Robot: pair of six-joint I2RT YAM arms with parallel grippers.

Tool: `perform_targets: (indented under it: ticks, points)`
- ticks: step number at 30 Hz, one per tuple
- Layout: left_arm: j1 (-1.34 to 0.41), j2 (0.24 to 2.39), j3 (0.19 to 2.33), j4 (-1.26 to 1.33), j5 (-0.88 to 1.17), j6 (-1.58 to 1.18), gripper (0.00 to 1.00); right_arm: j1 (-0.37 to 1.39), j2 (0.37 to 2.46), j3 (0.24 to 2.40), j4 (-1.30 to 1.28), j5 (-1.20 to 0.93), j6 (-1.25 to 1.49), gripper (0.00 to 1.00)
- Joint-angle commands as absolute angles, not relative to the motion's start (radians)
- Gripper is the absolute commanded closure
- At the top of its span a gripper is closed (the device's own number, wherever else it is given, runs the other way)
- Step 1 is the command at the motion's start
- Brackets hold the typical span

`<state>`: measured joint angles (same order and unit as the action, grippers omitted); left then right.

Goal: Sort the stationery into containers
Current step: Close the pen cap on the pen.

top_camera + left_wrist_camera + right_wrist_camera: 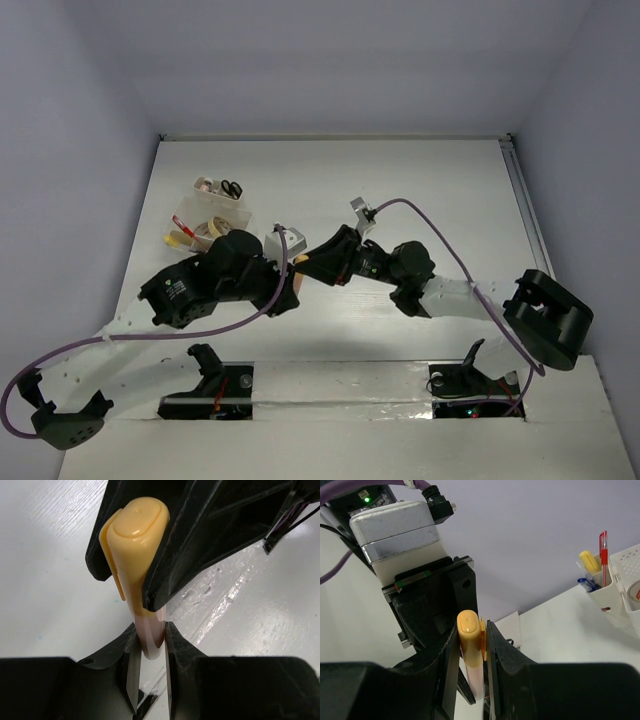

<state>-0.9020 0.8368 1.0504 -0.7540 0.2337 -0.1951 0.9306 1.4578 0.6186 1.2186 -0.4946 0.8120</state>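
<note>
Handover: left end effector and right end effector both clamp the yellow-capped marker; the left one should release slowly, without tugging.

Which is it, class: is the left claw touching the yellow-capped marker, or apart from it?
Touching. In the left wrist view the left claw grips the yellow-capped marker, its fingers pressed against both sides of the barrel.
</note>
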Motion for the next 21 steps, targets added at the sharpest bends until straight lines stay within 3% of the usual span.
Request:
perform_targets:
  ticks: [1,10,19,21]
  points:
    - [-0.879,0.810,1.232,0.427,0.137,-0.172,1.00,1.066,1.611,0.518,0.762,-0.778,0.776,1.00]
    - [-0.879,0.730,1.094,0.379,0.101,-0.216,1.00,1.057,1.485,0.618,0.604,-0.638,0.687,1.00]
    - [-0.879,0.624,0.983,0.195,0.025,-0.278,1.00,1.039,1.578,0.842,0.563,-0.643,0.663,1.00]
    - [-0.879,0.603,0.976,0.169,0.014,-0.279,0.91,1.028,1.582,0.880,0.546,-0.652,0.652,1.00]
